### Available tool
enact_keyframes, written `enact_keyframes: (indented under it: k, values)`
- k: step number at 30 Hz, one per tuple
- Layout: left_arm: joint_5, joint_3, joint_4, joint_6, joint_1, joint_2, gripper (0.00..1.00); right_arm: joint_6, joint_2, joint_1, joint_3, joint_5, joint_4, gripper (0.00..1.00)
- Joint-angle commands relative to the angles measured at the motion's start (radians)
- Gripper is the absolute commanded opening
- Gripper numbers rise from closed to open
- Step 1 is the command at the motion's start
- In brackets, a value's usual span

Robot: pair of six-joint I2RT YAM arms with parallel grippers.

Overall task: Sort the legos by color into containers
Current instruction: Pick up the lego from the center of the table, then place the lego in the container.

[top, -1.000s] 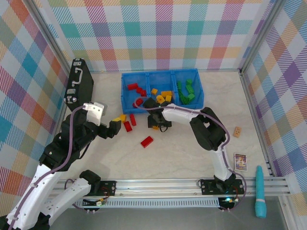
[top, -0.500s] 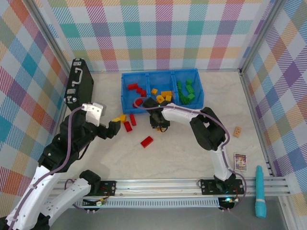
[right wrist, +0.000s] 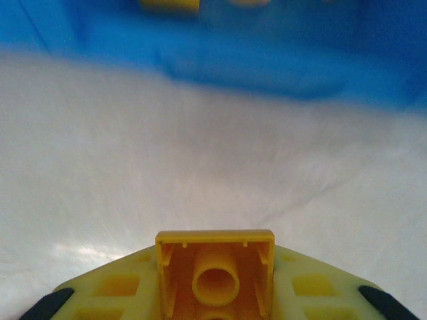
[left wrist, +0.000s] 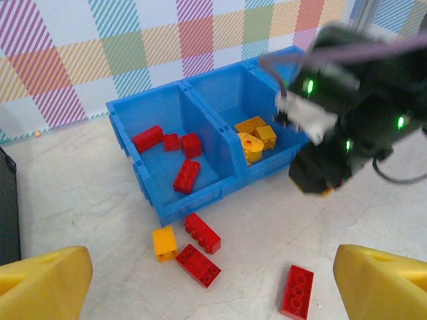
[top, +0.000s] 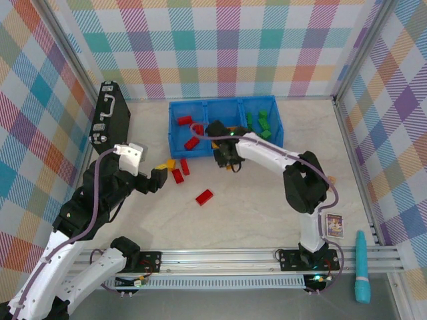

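My right gripper hangs just in front of the blue bin, shut on a yellow-orange lego whose hollow underside faces the wrist camera. The bin's left container holds red legos, the middle one yellow-orange legos, the right one green legos. On the table by the bin's front left corner lie a yellow lego and two red ones; another red lego lies nearer. My left gripper stands open beside that cluster, its yellow fingers wide apart.
A black case with metal latches stands at the far left. Along the right side lie a tan block and a small card. Beyond the front rail rests a teal tool. Checked walls enclose the table.
My right gripper has shut on the yellow-orange lego on the table and carried it up and back toward the bin's front wall. The left arm has stayed put.
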Motion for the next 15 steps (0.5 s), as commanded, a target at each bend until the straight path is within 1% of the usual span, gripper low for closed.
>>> enact_keyframes:
  k: [1,5,10,15]
  values:
    - [0.0,-0.004,0.011,0.009,-0.007,0.012,0.93,-0.127,-0.009,-0.05,0.096,0.018,0.019,0.33]
    - [-0.016,-0.007,0.013,0.006,-0.008,0.033,0.93,-0.193,0.086,-0.094,0.239,0.008,0.038,0.34]
    - [-0.016,-0.003,0.011,0.003,-0.007,0.065,0.93,-0.23,0.21,-0.144,0.405,-0.031,0.069,0.34]
    - [-0.009,0.01,-0.002,0.001,-0.006,0.108,0.93,-0.275,0.347,-0.171,0.585,-0.049,0.089,0.36]
